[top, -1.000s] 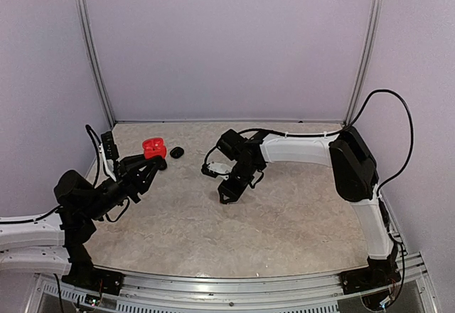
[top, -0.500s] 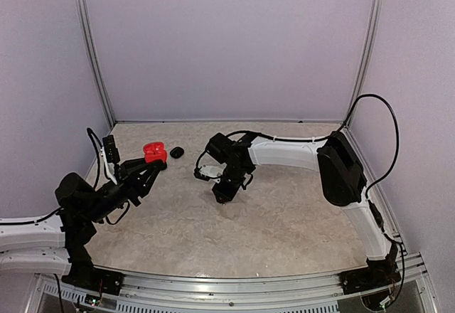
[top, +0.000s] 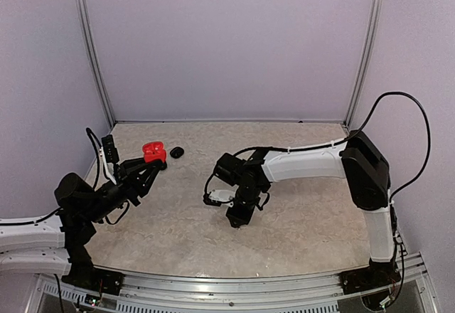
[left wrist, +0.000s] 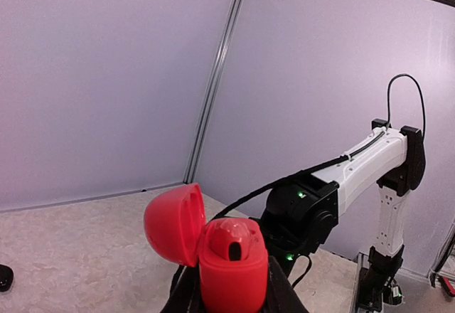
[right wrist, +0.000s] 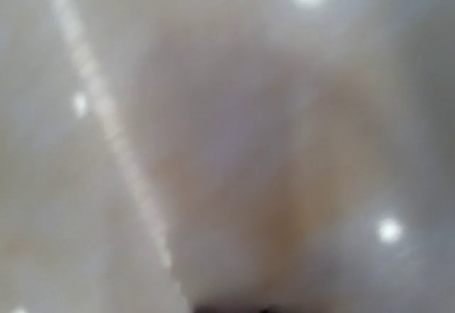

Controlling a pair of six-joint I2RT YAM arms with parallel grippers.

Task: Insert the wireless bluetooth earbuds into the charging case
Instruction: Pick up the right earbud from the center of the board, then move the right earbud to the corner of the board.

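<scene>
At the far left of the table (top: 298, 220), in the open top of the red charging case (left wrist: 233, 277): a rounded red part of the case itself, with a dark slot on its face. Could not find an earbud in any view; too small to pick out from the top camera. Showed the case upright in the left wrist view, with its lid (left wrist: 173, 222) hinged back to the left. Was clamped by the lower half between the fingers (left wrist: 183, 295) of the left gripper (left wrist: 231, 300) and lifted clear of the marbled surface, as far as that view told. Lay just to the right of the case from above, down on the table: a small black pebble-shaped thing (top: 176, 152), apart from the fingers and untouched.

Well apart from all that, near the middle of the table, pointed straight down: the right gripper (top: 238, 222), with its tip at or almost at the surface. Gave nothing sharp in the right wrist view, only a pale blurred surface with bright spots and a dark sliver at the bottom edge. Could not tell whether those jaws were parted or closed, nor whether anything sat between them. Reached in from the right side behind it: the right arm (top: 313, 160), with its long white link. Closed the scene on three sides: plain lilac walls (top: 227, 43).
</scene>
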